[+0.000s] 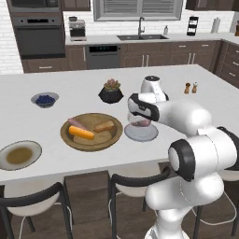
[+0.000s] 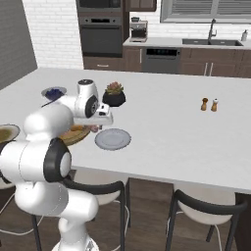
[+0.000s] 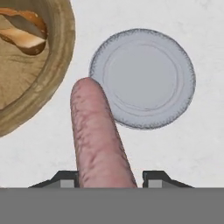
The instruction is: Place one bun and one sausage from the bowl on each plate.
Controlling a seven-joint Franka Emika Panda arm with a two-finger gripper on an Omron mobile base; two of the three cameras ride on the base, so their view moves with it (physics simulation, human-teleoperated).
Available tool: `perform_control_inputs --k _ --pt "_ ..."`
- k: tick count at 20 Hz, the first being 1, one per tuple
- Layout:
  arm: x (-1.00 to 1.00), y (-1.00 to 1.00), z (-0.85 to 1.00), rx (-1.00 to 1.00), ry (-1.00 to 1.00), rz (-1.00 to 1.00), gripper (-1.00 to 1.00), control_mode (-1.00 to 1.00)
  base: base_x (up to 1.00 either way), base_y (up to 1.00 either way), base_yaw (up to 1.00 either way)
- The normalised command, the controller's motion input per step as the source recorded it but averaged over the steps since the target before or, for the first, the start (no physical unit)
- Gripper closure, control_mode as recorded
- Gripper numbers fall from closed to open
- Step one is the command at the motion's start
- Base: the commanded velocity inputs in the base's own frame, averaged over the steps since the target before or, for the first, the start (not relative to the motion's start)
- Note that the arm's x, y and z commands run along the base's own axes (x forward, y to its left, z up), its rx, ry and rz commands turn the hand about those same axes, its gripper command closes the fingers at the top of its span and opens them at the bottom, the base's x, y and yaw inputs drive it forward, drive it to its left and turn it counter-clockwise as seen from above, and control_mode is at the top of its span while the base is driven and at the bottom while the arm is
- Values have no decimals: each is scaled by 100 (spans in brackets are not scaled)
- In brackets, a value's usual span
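Observation:
My gripper [image 3: 108, 177] is shut on a pink sausage [image 3: 96, 135], which sticks out between the two fingertips. The sausage hangs over the counter, between the wooden bowl [image 3: 52, 83] and the empty grey plate [image 3: 144, 78], with its tip at the plate's near rim. In the left base view the gripper [image 1: 141, 122] hovers just above that grey plate [image 1: 140, 134]. The bowl [image 1: 91, 131] holds an orange-brown bun [image 1: 81, 133], a lighter bun [image 1: 104, 126] and another pink sausage [image 1: 74, 123]. A second, tan plate [image 1: 19, 155] lies at the far left.
A black pot with a plant [image 1: 111, 92] stands behind the bowl. A small grey bowl of blue berries [image 1: 45, 99] sits at the back left. Salt and pepper shakers [image 1: 190, 87] stand to the right. Dark stools [image 1: 135, 179] line the counter's near edge.

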Motion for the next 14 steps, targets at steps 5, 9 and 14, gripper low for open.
perform_control_inputs --k 5,9,14 --pt "22 -9 -38 18 -11 -30 100 -100 0 0 0" --pt "13 -10 -53 7 -6 -11 100 -100 0 0 0" --pt "38 0 -33 0 -7 -4 100 -100 0 0 0"
